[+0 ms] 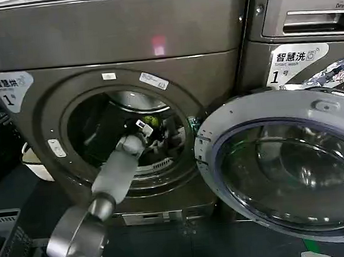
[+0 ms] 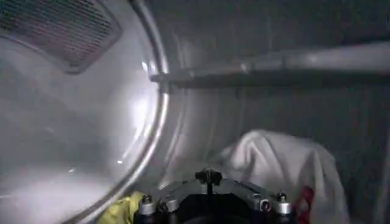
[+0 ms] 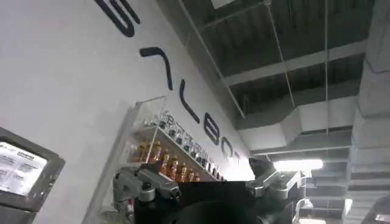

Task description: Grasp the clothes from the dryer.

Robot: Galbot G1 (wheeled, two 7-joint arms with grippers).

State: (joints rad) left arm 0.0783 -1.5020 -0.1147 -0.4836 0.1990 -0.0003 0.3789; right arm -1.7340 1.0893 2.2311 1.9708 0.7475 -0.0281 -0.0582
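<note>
Your left gripper (image 1: 151,127) reached inside the dryer (image 1: 112,44) drum, beside the clothes (image 2: 274,164); I cannot tell whether its jaws were open or closed.

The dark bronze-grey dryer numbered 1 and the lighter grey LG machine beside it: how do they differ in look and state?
The dark bronze-grey dryer has its round porthole open, its glass door swung aside; the lighter grey LG machine shows a handled drawer front. The left arm reaches into the dryer's drum toward the yellow-green and grey-white clothes; nothing reaches into the LG machine. Both carry a white label numbered 1.
</note>
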